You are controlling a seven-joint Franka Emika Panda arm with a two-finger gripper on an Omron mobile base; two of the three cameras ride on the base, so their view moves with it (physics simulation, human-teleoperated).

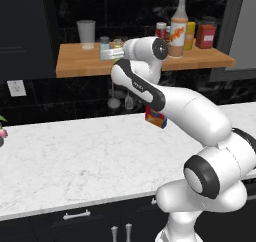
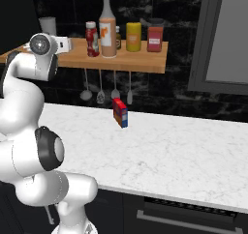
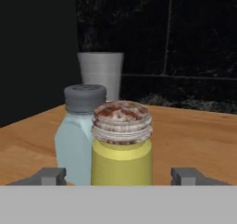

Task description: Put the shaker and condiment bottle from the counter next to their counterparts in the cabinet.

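My gripper [image 3: 118,176] is wide open, gripping nothing; yellow-green shaker [image 3: 121,144] stands between my fingertips [image 3: 50,176] w/ gaps, beside pale blue shaker [image 3: 78,133] on cabinet shelf [image 3: 194,135].

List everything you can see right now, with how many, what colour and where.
shaker: one, yellow-green, on cabinet between the tool tips
pale blue shaker: one, beside it
cup: one, grey, cabinet's left end
condiment bottle: one, red, on cabinet
tall bottle: one, orange label, beside the red one
yellow jar: one, on cabinet
red jar: one, cabinet's right end
box: one, red and blue, on counter
utensils: several, hanging under cabinet
tool: one, open
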